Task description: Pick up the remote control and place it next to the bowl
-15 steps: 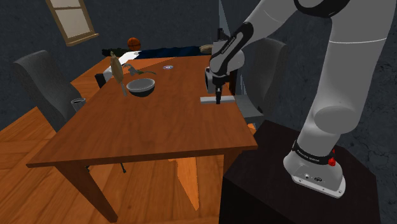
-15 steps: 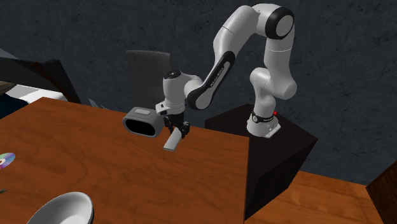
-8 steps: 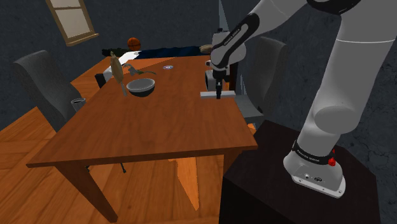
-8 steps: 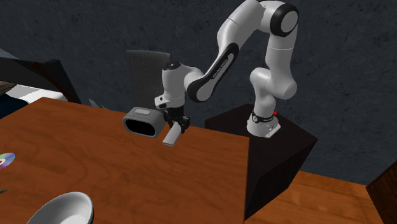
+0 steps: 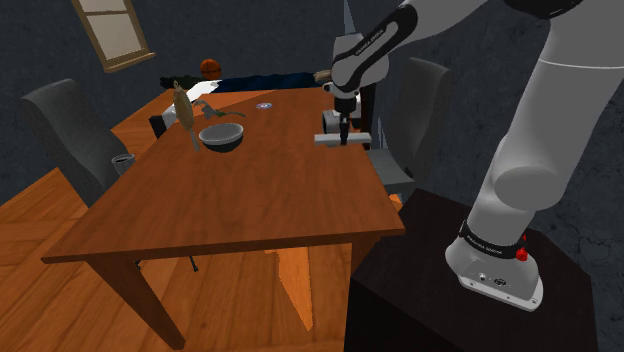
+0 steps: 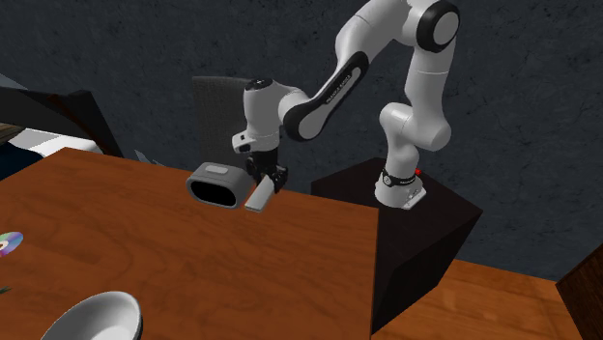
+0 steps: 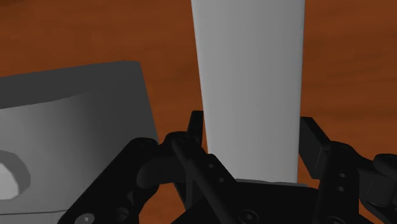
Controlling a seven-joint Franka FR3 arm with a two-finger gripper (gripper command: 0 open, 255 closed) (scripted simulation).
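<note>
The remote control (image 5: 358, 138) is a plain grey flat bar. It hangs level a little above the brown table (image 5: 240, 200), near the edge closest to the stand. My black gripper (image 5: 342, 136) is shut on its middle from above. The second exterior view shows the remote (image 6: 257, 199) slanting down out of the gripper (image 6: 269, 182). In the wrist view the two fingers clasp the remote (image 7: 248, 76) from both sides, the gripper (image 7: 251, 137) around its near end. The dark grey bowl (image 5: 221, 137) stands further along the table towards the shoulder view's left, and its pale rim (image 6: 94, 317) shows in the second exterior view.
A hollow grey box (image 6: 217, 184) lies on the table right beside the held remote. A disc (image 5: 264, 105) and a small brown figure (image 5: 183, 110) lie beyond the bowl. Grey chairs (image 5: 70, 130) stand around the table. The dark stand (image 5: 440, 300) sits by the table's edge.
The arm has lifted the remote straight up off the table, and the remote is now higher beside the grey box. The grip has not changed.
</note>
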